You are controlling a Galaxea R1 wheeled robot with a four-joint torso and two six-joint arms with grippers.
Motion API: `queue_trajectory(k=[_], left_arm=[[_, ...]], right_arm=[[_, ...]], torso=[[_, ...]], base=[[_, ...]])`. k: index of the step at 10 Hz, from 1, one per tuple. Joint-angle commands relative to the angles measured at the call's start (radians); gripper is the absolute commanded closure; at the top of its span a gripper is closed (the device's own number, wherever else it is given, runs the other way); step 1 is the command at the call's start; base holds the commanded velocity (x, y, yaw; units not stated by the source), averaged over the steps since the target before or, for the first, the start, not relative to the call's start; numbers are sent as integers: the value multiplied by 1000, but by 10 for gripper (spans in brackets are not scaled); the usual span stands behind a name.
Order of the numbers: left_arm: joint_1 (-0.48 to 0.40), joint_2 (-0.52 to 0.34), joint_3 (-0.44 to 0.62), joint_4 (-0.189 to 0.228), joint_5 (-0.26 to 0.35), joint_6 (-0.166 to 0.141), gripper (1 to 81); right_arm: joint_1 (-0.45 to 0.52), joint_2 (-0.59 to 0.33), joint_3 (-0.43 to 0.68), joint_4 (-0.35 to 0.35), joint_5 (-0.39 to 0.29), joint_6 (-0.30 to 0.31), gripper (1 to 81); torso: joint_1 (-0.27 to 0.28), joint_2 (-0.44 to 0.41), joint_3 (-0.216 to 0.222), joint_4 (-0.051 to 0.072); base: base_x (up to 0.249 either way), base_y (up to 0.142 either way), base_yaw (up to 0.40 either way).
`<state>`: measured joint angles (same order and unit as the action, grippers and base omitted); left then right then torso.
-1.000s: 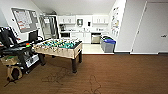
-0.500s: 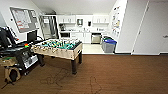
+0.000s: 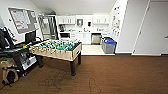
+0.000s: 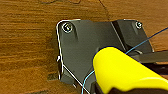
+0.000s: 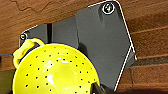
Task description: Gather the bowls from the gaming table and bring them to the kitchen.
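- You look from the head view across a dark wood floor (image 3: 120, 75) toward the kitchen (image 3: 82, 27), which lies far ahead past a pale floor strip.
- The kitchen shows you white cabinets (image 3: 66, 20) high on the far wall, a white surface below them and a steel dishwasher (image 3: 96, 38) under it.
- A steel fridge (image 3: 47, 26) stands at the kitchen's left side.
- Blue and grey bins (image 3: 108, 45) sit at the right, just beside the white wall corner.
- A foosball table (image 3: 57, 50) with a green field stands to your left, between you and the kitchen.
- Further left you see a dark cart (image 3: 17, 56) carrying a monitor (image 3: 30, 37), and a board (image 3: 22, 18) hangs on the left wall above it.
- A white door (image 3: 155, 27) fills the right wall.
- In the left wrist view a yellow bowl (image 4: 122, 72) shows large and close over the dark plate, with the wood floor beneath; a thin blue wire (image 4: 140, 43) crosses beside it.
- In the right wrist view you see a yellow perforated bowl (image 5: 52, 70) with a loop handle (image 5: 25, 48), again close to the plate above the floor.
- You cannot tell whether either pincer is spread or pressed together, nor which one carries a bowl.
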<state>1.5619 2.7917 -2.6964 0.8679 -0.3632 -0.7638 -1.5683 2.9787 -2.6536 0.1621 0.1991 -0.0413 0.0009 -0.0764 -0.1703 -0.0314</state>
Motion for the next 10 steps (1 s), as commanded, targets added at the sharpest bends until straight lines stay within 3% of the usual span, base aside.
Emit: queue_trajectory(k=[1, 5, 10], left_arm=[[-29, -27, -10, 8, 30, -3, 811], [-27, -27, -10, 8, 29, -3, 811], [-27, -26, -7, 8, 29, -2, 811]], right_arm=[[29, -2, 3, -9, -55, -5, 811], [30, -1, 3, -12, -55, -5, 811], [32, -1, 0, -12, -56, -3, 811]], torso=[[0, 0, 0, 0], [0, 0, 0, 0], [0, 0, 0, 0]], base=[[79, -101, 0], [38, -86, 0], [0, 0, 0]])
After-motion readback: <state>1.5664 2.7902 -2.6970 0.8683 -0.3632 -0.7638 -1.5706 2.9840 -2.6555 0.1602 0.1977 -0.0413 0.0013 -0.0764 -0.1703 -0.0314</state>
